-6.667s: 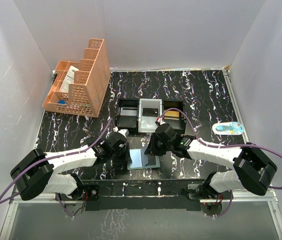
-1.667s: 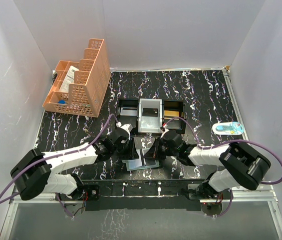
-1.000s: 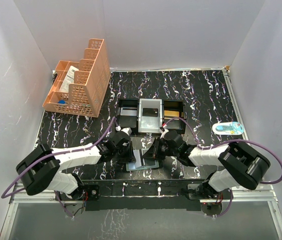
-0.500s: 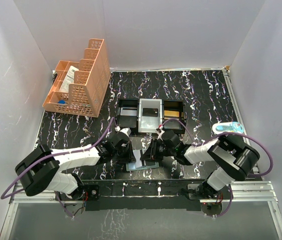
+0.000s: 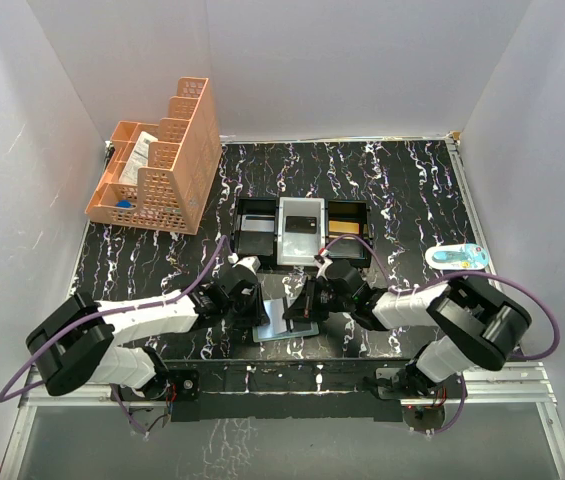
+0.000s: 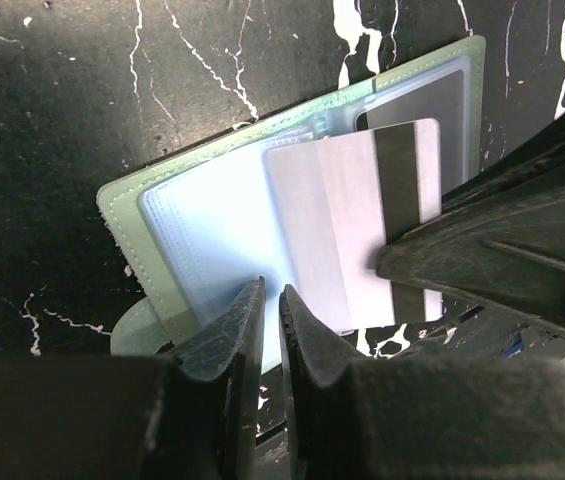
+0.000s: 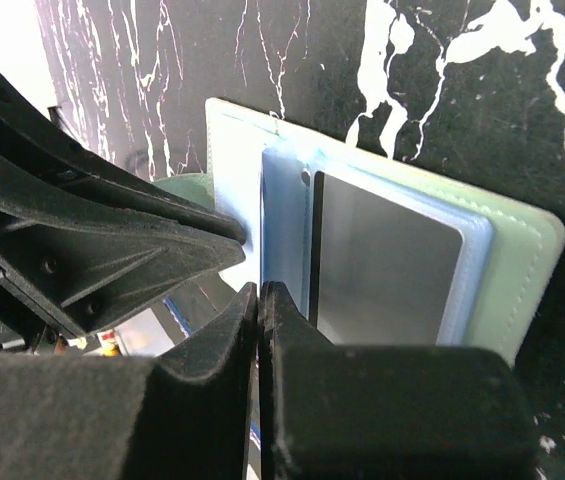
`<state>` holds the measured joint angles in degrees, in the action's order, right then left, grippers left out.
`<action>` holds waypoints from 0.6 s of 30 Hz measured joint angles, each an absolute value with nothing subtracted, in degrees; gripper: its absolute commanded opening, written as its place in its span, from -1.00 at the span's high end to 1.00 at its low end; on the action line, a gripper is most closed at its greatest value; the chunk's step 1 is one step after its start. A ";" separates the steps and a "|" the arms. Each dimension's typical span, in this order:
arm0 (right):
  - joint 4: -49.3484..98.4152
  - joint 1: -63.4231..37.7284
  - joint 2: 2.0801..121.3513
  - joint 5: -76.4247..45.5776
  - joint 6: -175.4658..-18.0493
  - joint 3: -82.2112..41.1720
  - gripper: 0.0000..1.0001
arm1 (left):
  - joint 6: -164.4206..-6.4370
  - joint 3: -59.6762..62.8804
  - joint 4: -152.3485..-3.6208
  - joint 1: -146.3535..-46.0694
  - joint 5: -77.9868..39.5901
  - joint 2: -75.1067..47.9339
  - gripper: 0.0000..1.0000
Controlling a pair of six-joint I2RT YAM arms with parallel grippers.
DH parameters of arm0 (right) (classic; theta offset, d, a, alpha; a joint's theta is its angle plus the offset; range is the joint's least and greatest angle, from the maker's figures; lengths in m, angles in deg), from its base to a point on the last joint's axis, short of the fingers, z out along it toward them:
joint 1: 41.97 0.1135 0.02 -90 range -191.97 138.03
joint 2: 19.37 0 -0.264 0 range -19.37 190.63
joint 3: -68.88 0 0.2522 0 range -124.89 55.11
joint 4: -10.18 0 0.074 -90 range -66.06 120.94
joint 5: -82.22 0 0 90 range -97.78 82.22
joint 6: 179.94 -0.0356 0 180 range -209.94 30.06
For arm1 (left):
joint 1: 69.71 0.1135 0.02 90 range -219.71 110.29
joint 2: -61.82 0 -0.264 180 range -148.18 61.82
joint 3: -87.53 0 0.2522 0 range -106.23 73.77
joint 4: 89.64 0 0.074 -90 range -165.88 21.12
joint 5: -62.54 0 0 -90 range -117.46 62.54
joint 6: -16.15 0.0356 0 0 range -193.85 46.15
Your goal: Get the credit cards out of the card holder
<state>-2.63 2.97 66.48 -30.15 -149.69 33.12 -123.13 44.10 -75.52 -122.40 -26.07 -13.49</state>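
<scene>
The card holder (image 5: 288,322) lies open near the table's front edge, with a grey-green rim (image 6: 122,215) and a pale blue inside (image 7: 284,200). A silver credit card (image 6: 347,225) with a dark stripe sticks partway out of its sleeve, and it also shows in the right wrist view (image 7: 387,260). My left gripper (image 5: 259,316) is shut to a thin slit (image 6: 271,295), tips pressing on the holder's pale panel. My right gripper (image 5: 305,308) is shut (image 7: 260,290). Its fingers (image 6: 502,250) pinch the card's striped end. I see nothing pinched in the left one.
A black-and-white three-compartment tray (image 5: 254,240) stands just behind the holder, with flat items in it. An orange lattice organiser (image 5: 162,165) is at the back left. A small white-and-blue object (image 5: 457,256) lies at the right. White walls close in on three sides.
Over several seconds the right gripper came forward from the tray side down onto the holder. In the last second both grippers stayed there, the holder shifted slightly, and the right elbow swung.
</scene>
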 measured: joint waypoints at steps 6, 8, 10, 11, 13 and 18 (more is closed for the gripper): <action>3.18 2.97 60.80 -26.74 -147.46 33.14 1.00 | -123.13 44.65 -73.97 -122.40 -26.92 -11.74 0.77; 3.71 2.95 59.35 -25.83 -146.87 33.14 1.00 | -123.08 44.65 -73.33 -122.40 -27.21 -11.32 0.76; 4.10 2.95 57.93 -25.08 -146.30 33.14 1.00 | -122.97 44.65 -72.59 -122.40 -27.45 -10.87 0.73; 4.28 2.95 57.25 -24.75 -146.02 33.16 1.00 | -122.91 44.65 -72.15 -122.40 -27.56 -10.56 0.70; 4.43 2.95 56.01 -24.16 -145.69 33.25 1.00 | -122.86 44.65 -71.30 -122.40 -27.69 -9.84 0.63; 4.21 2.95 53.91 -23.38 -145.51 34.32 1.00 | -122.71 44.01 -69.49 -122.40 -27.71 -6.56 0.48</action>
